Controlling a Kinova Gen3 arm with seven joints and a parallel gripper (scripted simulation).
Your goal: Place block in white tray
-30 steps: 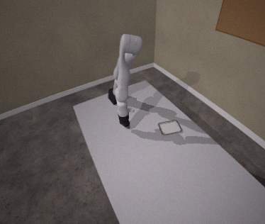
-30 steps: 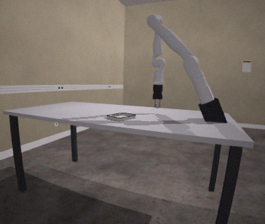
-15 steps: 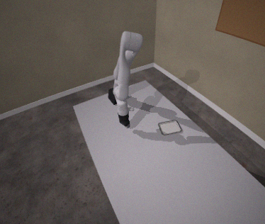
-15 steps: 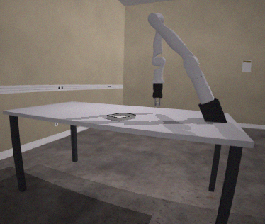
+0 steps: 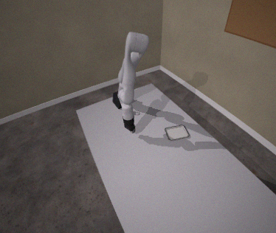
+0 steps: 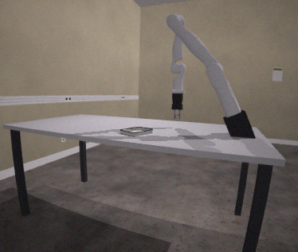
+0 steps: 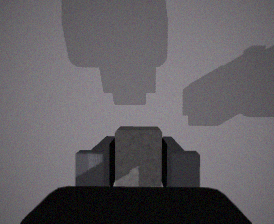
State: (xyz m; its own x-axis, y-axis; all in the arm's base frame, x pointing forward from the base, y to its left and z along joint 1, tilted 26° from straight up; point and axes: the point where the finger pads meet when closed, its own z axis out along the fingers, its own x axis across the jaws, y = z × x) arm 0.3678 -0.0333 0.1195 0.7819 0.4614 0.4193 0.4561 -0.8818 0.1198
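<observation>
My gripper [image 5: 132, 130] [image 6: 177, 116] [image 7: 138, 153] is shut on a grey block [image 7: 138, 156], which fills the gap between the two fingers in the wrist view. The gripper hangs a little above the white table [image 5: 190, 184] [image 6: 81, 124], pointing straight down. The white tray [image 5: 177, 133] [image 6: 136, 131], shallow and square with a dark rim, lies flat on the table to the right of the gripper in the top view and to its left in the exterior view. The tray is out of the wrist view. The block is too small to make out in the top and exterior views.
The arm's dark base [image 6: 239, 124] stands on the table near its right end in the exterior view. Shadows of the arm fall across the table around the tray. The table has dark legs [image 6: 19, 171] and stands on a brown floor [image 5: 38, 166].
</observation>
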